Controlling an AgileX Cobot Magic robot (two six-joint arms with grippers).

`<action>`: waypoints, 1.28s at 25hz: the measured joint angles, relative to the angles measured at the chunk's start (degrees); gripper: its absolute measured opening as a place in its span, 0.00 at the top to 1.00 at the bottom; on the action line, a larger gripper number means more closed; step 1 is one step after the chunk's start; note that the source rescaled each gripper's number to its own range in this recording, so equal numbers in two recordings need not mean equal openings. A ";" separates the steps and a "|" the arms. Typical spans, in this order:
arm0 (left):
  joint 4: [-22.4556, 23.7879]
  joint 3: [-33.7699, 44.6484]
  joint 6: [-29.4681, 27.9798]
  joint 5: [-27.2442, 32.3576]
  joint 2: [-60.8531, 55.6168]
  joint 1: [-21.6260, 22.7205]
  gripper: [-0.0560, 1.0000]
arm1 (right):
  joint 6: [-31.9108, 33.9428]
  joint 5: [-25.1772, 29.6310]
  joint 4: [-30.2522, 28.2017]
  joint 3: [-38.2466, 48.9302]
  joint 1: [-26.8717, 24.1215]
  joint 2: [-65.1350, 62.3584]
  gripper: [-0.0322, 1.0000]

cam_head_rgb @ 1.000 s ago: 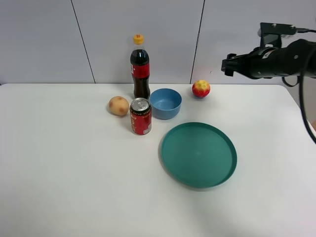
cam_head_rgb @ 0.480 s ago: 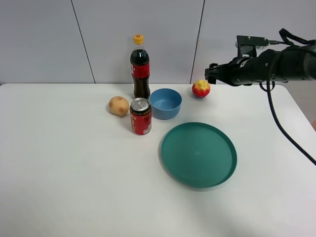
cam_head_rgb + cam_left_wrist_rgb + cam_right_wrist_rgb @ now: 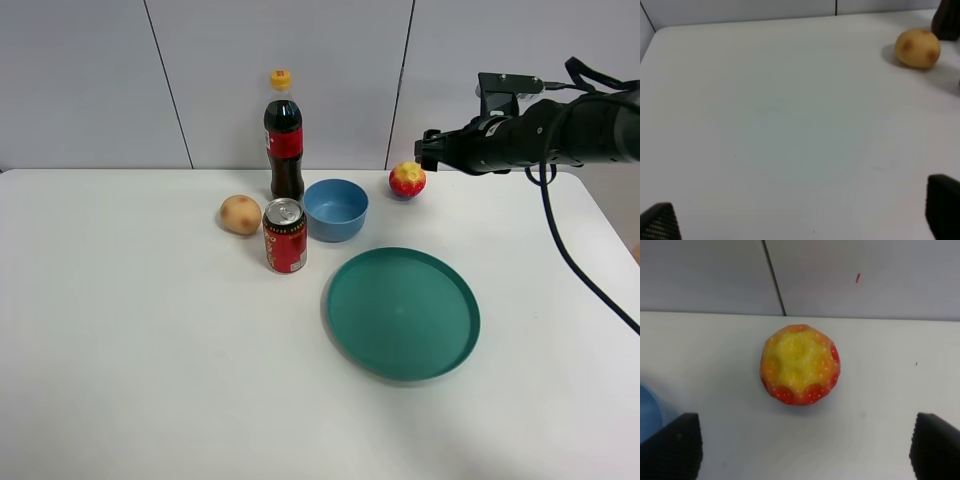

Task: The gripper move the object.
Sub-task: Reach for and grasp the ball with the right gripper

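Note:
The object is a small bumpy ball (image 3: 407, 180), red and yellow, lying on the white table near the back wall, right of the blue bowl. My right gripper (image 3: 431, 150) hovers just right of and above it, apart from it. In the right wrist view the ball (image 3: 800, 365) lies ahead and centred between the two black fingertips (image 3: 671, 446), which stand wide apart; the right gripper (image 3: 802, 450) is open and empty. My left gripper (image 3: 800, 215) is open and empty over bare table; it does not show in the exterior high view.
A cola bottle (image 3: 284, 138), a red can (image 3: 285, 236), a blue bowl (image 3: 335, 209) and a tan round fruit (image 3: 240, 214) stand at the back middle. A green plate (image 3: 403, 312) lies in front of the ball. The fruit (image 3: 917, 48) also shows in the left wrist view.
The right arm has moved left and lower, bringing its gripper close to the ball, then held still over the last half second. Nothing else has moved.

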 joint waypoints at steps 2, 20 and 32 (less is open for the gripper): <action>0.00 0.00 0.00 0.00 0.00 0.00 0.00 | 0.00 0.19 -1.05 0.00 0.00 0.00 0.26; 0.00 0.00 0.00 0.00 0.00 0.00 0.00 | 1.71 -10.21 -1.68 -0.02 5.26 6.18 0.26; 0.00 0.00 0.00 0.00 0.00 0.00 0.00 | -5.80 -18.37 0.34 -0.02 7.16 9.08 0.26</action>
